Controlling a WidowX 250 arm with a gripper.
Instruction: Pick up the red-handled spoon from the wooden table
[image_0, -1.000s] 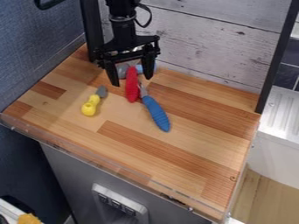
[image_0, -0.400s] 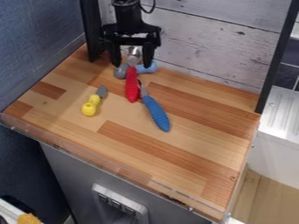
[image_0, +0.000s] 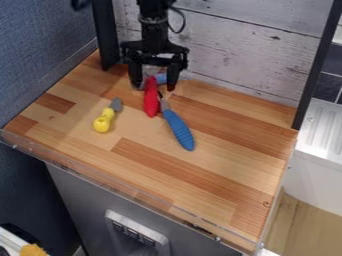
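Gripper (image_0: 154, 87), spread near the red handle (image_0: 151, 102), should descend centred, avoiding the blue handle (image_0: 179, 130) toward five o'clock.

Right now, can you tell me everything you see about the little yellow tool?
The yellow tool lies on the wooden counter, between the dark blue wall and the red handle. Its bumpy handle looks like shiny plastic, with a narrower middle and a fat, rounded end. At the other end is a short, flat-looking grey tip, pointing towards the back. Only the counter touches it; the robot's hand is apart from it.
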